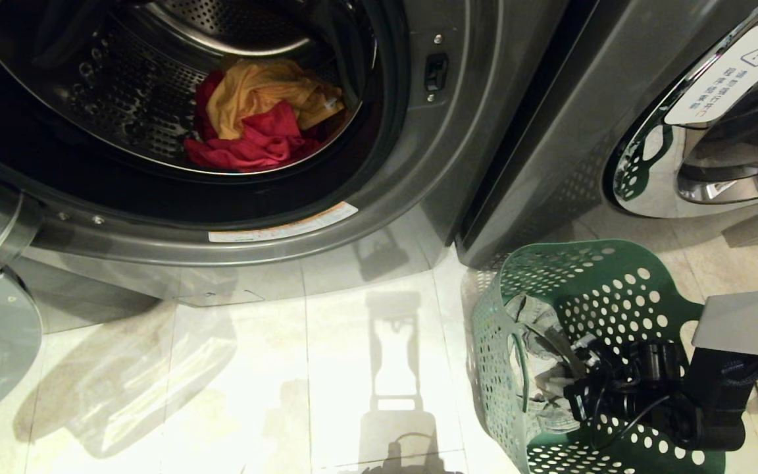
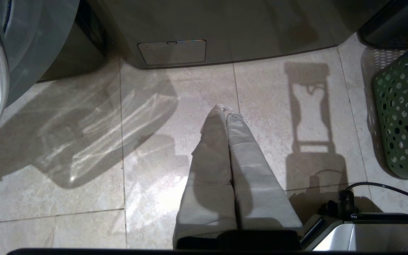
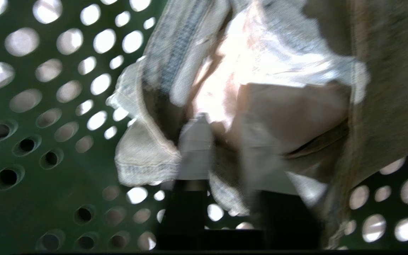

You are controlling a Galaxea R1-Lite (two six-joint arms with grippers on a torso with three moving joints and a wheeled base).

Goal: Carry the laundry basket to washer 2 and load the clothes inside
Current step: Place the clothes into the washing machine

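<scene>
My right gripper [image 1: 583,378] is down inside the green laundry basket [image 1: 606,289] on the floor, fingers [image 3: 195,148] slightly spread around the denim jeans [image 3: 260,63]. Left gripper [image 2: 227,111] hangs over tiles, fingers pressed together. Yellow garment [image 1: 257,92] and pink-red garment [image 1: 257,141] sit in the open washer drum [image 1: 122,85].

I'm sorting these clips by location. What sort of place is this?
Probably a laundromat or shared laundry room: two front-loading washers side by side on a tiled floor, with a laundry basket beside them.

Left claw [image 2: 227,113] closed — laundry basket [image 2: 404,113] nearby.
</scene>
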